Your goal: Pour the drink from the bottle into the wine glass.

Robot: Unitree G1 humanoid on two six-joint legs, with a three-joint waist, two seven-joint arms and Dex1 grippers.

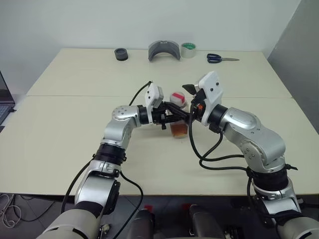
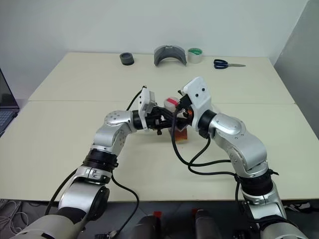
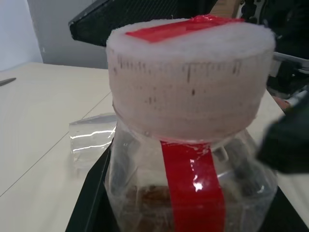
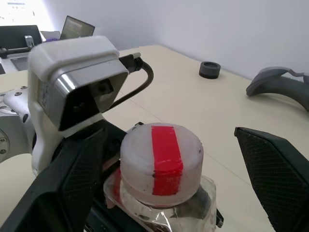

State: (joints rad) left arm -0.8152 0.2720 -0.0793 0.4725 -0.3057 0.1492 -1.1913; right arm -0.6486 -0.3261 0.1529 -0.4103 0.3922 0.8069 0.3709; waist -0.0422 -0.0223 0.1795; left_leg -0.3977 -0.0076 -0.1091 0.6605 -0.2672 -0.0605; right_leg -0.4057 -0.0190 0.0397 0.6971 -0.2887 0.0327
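Observation:
The bottle is upright above the table's middle, and my left gripper (image 1: 174,115) is shut on its body just below the neck. Its white cap (image 1: 178,98) has a red strip (image 4: 166,157) across it. The amber drink (image 1: 179,130) fills the lower part. My right gripper (image 4: 169,191) is open, one finger (image 4: 67,188) on each side of the cap without touching it. On the table beyond the bottle is a clear glassy shape (image 3: 91,140), perhaps the wine glass, largely hidden.
Along the table's far edge lie a black ring (image 1: 121,54), a grey curved piece (image 1: 164,50), a tape roll (image 1: 188,50) and blue-handled scissors (image 1: 221,59). A laptop (image 1: 4,102) sits off the left side. A seam (image 1: 75,96) crosses the tabletop.

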